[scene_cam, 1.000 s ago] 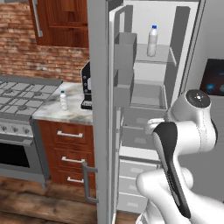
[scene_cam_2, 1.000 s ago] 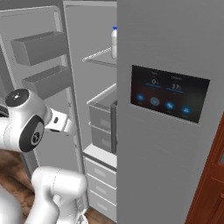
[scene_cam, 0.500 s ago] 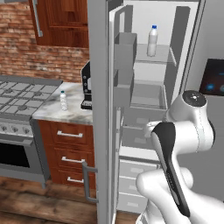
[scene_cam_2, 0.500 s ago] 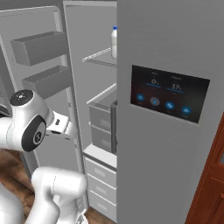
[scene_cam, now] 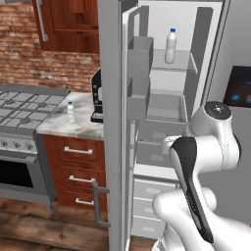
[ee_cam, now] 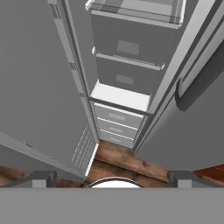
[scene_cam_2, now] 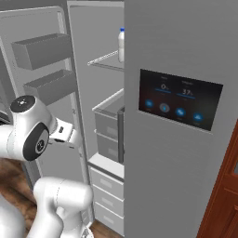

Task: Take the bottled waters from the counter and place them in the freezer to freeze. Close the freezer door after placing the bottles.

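Observation:
One bottled water (scene_cam: 71, 112) stands on the marble counter (scene_cam: 78, 130), left of the open freezer door (scene_cam: 113, 147). A second bottle (scene_cam: 170, 45) stands upright on the top shelf inside the freezer (scene_cam: 166, 105); it also shows as the white bottle (scene_cam_2: 121, 45), half hidden behind the right-hand door. My gripper (ee_cam: 111, 178) is open with nothing between its fingertips (ee_cam: 43, 177). It looks down at the freezer's lower drawers (ee_cam: 127, 48) and the wood floor. The arm stands folded in front of the freezer opening, well below the shelf bottle.
A black coffee machine (scene_cam: 97, 98) stands on the counter beside the door's edge. The gas stove (scene_cam: 19, 105) lies further left. Grey bins (scene_cam_2: 42, 51) hang on the door's inner face. The right door carries a dark display panel (scene_cam_2: 179, 97).
The arm has shifted only slightly in front of the freezer. Both bottles stand where they were, and the gripper has stayed open.

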